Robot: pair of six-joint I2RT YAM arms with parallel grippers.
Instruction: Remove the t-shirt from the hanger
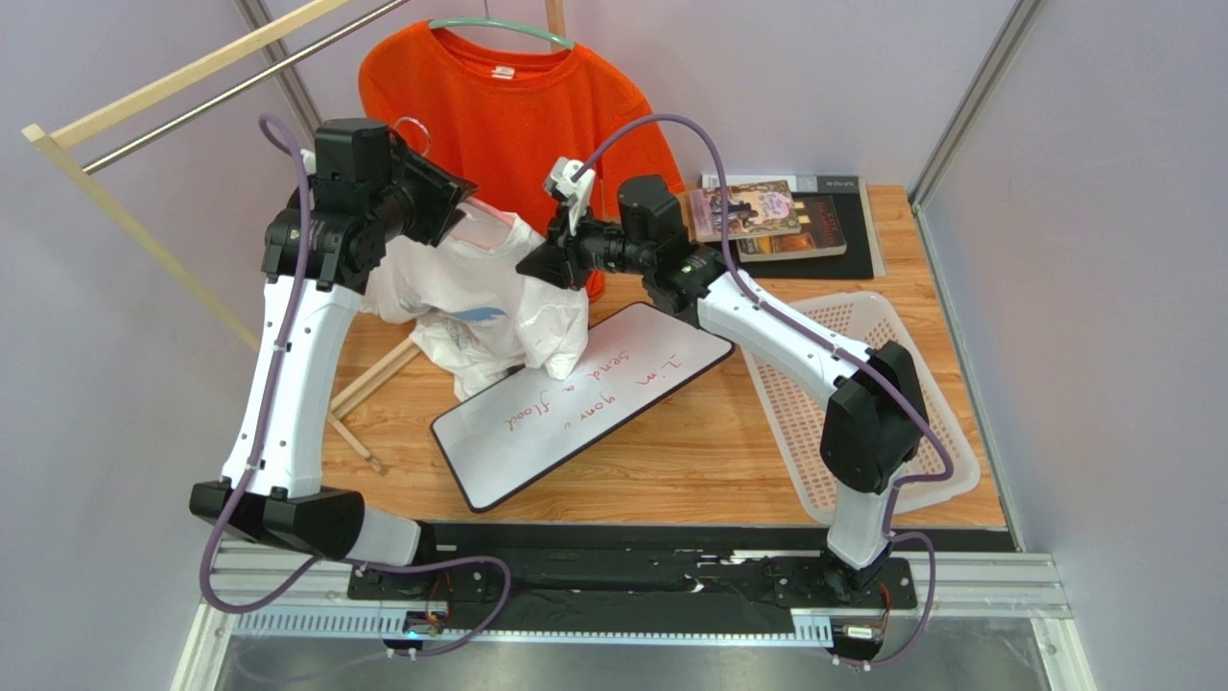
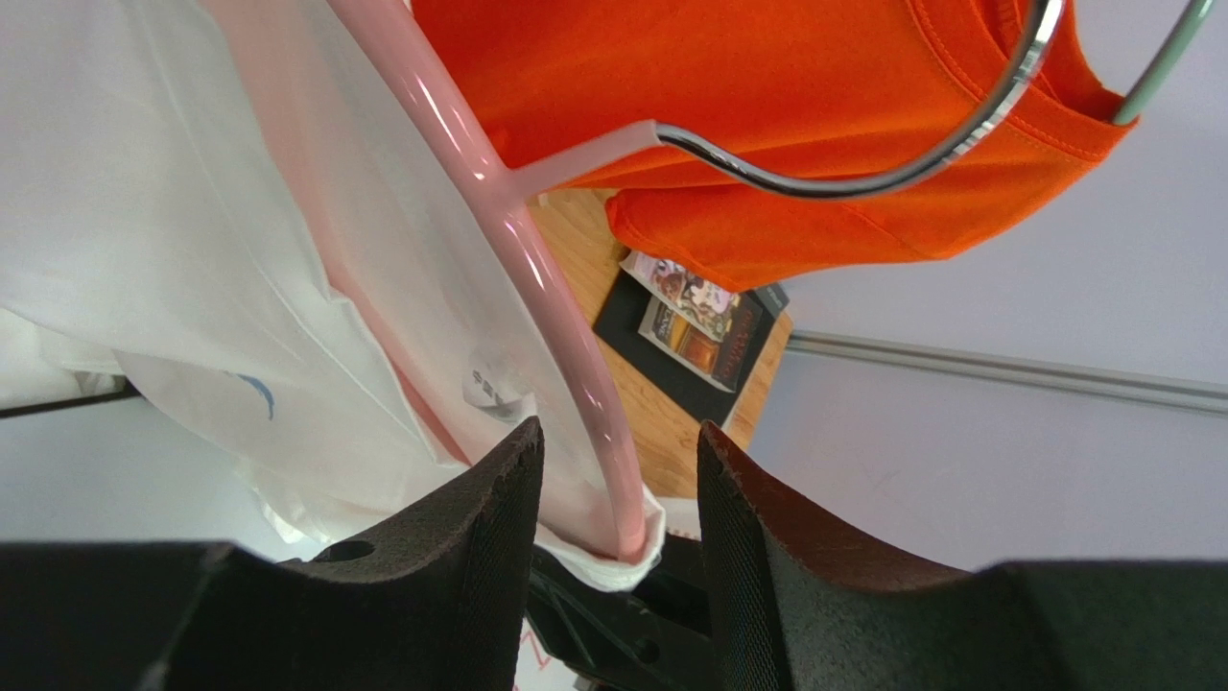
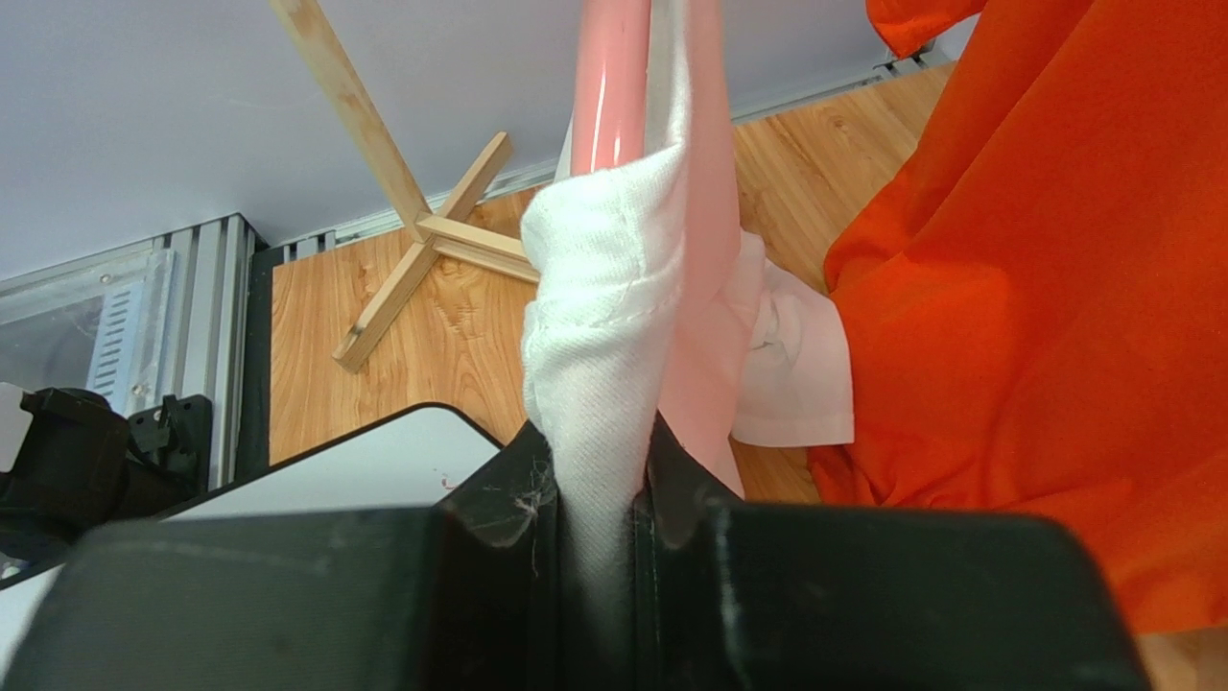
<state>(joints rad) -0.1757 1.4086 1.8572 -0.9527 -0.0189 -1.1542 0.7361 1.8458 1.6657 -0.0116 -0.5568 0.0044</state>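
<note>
A white t-shirt [image 1: 476,303] hangs on a pink hanger [image 2: 548,274] between my two arms, above the table's left part. My left gripper [image 1: 454,195] is open. In the left wrist view its jaws [image 2: 620,461] stand apart on either side of the hanger's pink arm and the shirt fabric over it, with a gap on each side. My right gripper [image 1: 536,264] is shut on a bunched fold of the white t-shirt [image 3: 606,288], right beside the hanger's pink arm [image 3: 613,87]. The hanger's metal hook [image 2: 865,166] is free.
An orange t-shirt [image 1: 505,108] on a green hanger hangs at the back. A whiteboard [image 1: 577,403] with red writing lies under the shirt. A white basket [image 1: 865,389] sits at the right, books [image 1: 771,216] at the back right, and a wooden rack [image 1: 159,87] at the left.
</note>
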